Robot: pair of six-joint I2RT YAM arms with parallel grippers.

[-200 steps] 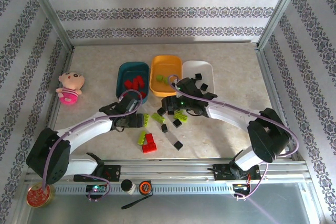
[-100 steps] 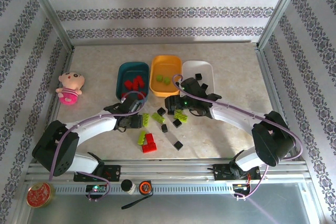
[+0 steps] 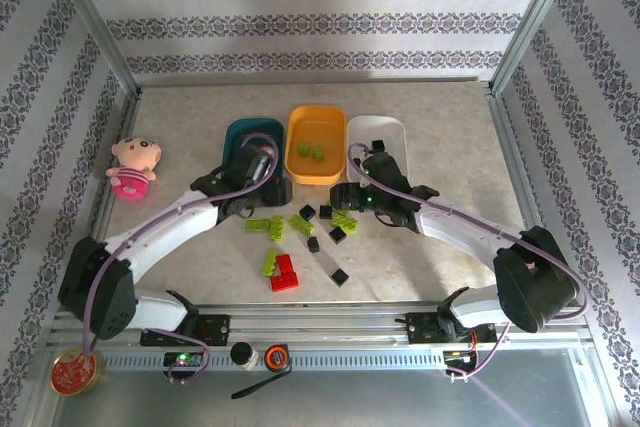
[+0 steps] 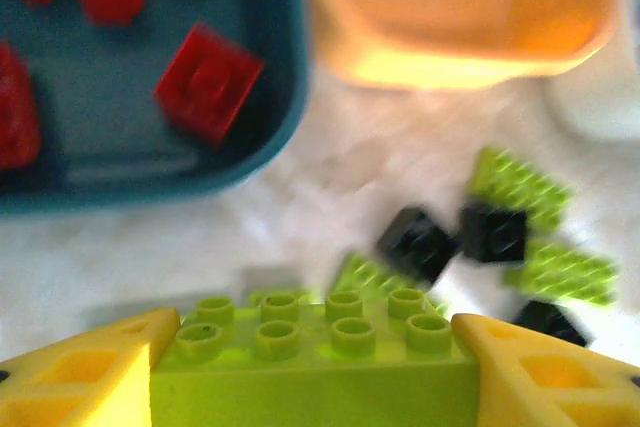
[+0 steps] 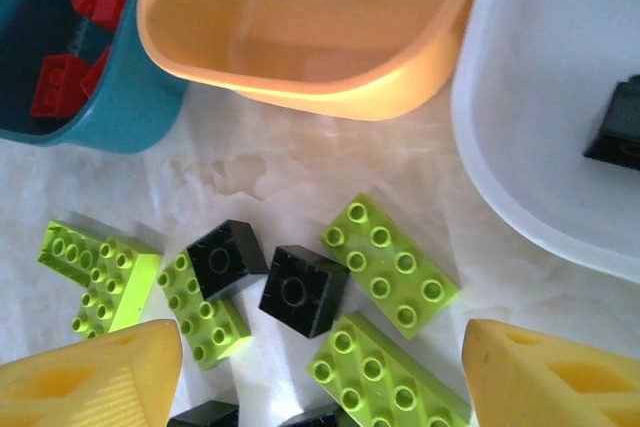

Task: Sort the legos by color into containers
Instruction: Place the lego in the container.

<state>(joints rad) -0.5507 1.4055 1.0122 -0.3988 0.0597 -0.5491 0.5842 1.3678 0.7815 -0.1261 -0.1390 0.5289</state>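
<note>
From above, the teal tray (image 3: 238, 134), orange-yellow tray (image 3: 316, 125) and white tray (image 3: 378, 128) stand in a row toward the bench's far edge, with loose legos (image 3: 285, 272) nearer its middle. At the left wrist, the left end effector (image 4: 316, 339) is clenched on a lime-green brick (image 4: 330, 375) near the teal tray's front rim. At the right wrist, the right end effector (image 5: 320, 359) hangs released above green and black bricks (image 5: 392, 262).

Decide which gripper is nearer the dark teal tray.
Left. The left gripper, holding a lime-green brick, hangs at the near edge of the dark teal tray; the right gripper is over loose bricks before the orange-yellow tray.
</note>
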